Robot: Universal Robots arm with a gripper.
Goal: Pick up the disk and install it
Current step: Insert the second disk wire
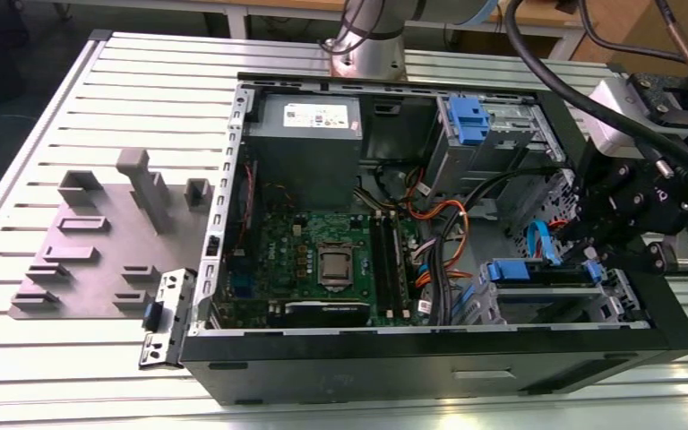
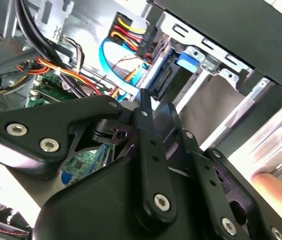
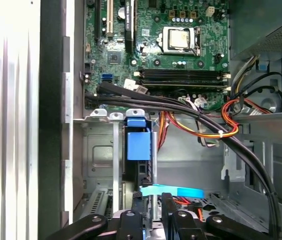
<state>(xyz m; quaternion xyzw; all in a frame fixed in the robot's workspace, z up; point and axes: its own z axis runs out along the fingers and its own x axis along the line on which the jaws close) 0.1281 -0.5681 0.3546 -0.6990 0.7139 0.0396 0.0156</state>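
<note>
Black hand (image 3: 153, 212) hung low over the drive bay (image 3: 106, 155), fingers nearly together, gripping nothing I could tell; blue-railed disk (image 3: 138, 145) sat slotted in the bay, apparently for installation.

case (image 1: 440, 358) lying open on table (image 1: 117, 107) | fixture plate (image 1: 93, 251) on table at exterior view's left of case | motherboard (image 1: 320, 260) inside case | power supply (image 1: 308, 125) behind motherboard | gripper (image 1: 613, 228) over drive bay (image 1: 547, 287) at case's right side in exterior view
</note>
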